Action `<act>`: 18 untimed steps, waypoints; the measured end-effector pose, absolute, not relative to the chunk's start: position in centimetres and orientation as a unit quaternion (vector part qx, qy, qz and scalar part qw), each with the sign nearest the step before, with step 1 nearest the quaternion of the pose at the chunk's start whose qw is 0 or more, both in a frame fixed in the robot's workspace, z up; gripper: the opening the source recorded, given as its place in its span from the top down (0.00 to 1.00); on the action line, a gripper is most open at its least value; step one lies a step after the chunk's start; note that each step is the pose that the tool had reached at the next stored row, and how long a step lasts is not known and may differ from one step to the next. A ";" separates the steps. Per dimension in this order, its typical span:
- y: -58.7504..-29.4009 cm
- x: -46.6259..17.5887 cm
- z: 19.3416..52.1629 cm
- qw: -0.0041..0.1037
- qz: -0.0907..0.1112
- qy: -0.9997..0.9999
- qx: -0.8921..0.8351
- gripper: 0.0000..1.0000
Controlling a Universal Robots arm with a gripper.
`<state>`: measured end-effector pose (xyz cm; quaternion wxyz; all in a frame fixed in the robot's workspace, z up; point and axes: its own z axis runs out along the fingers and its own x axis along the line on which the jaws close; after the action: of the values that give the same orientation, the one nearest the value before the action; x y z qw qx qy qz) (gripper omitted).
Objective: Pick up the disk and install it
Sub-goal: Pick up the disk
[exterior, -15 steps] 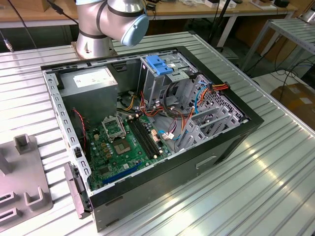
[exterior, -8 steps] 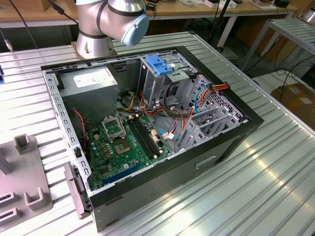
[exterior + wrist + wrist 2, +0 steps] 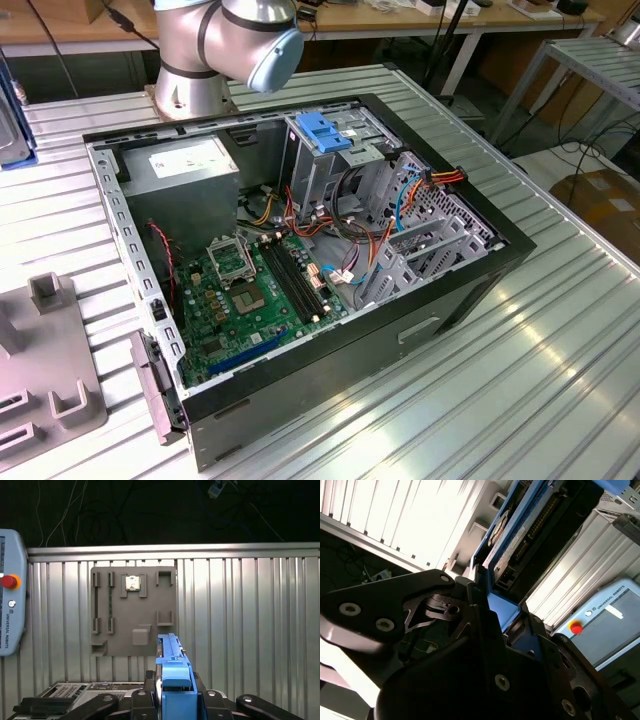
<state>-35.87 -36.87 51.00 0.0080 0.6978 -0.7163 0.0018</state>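
the gripper (image 3: 175, 686) clamps the disk (image 3: 171, 652) by its blue frame; i would hold it straight toward the drive cage (image 3: 306, 176).

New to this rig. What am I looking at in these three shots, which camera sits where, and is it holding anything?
It is one robot arm with a gripper on its end. The exterior view comes from a camera off the arm. It looks at an open computer case lying on a ribbed metal table, with the arm's base beyond the case and a grey fixture plate at the exterior view's left. The two wrist views come from cameras that ride on the arm. In the first wrist view the gripper is shut on the disk, a drive in a blue carrier, held over the table. The second wrist view shows the same disk from its side.
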 end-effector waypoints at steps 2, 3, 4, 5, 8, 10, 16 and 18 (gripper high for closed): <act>-36.9 -35.5 51.0 0.008 0.002 -0.716 0.698 0.63; -36.9 -35.2 51.0 0.008 0.002 -0.716 0.698 0.63; -36.9 -35.1 51.0 0.008 0.002 -0.716 0.698 0.63; -36.9 -34.8 51.0 0.008 0.002 -0.716 0.698 0.63; -36.9 -34.3 51.0 0.008 0.002 -0.716 0.698 0.63; -36.9 -33.8 51.0 0.008 0.002 -0.716 0.698 0.63; -36.9 -32.5 51.0 0.008 0.002 -0.716 0.698 0.63; -36.9 -32.2 51.0 0.008 0.002 -0.716 0.698 0.63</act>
<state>-32.16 -36.87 51.00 0.0080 0.6975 -0.7165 0.0018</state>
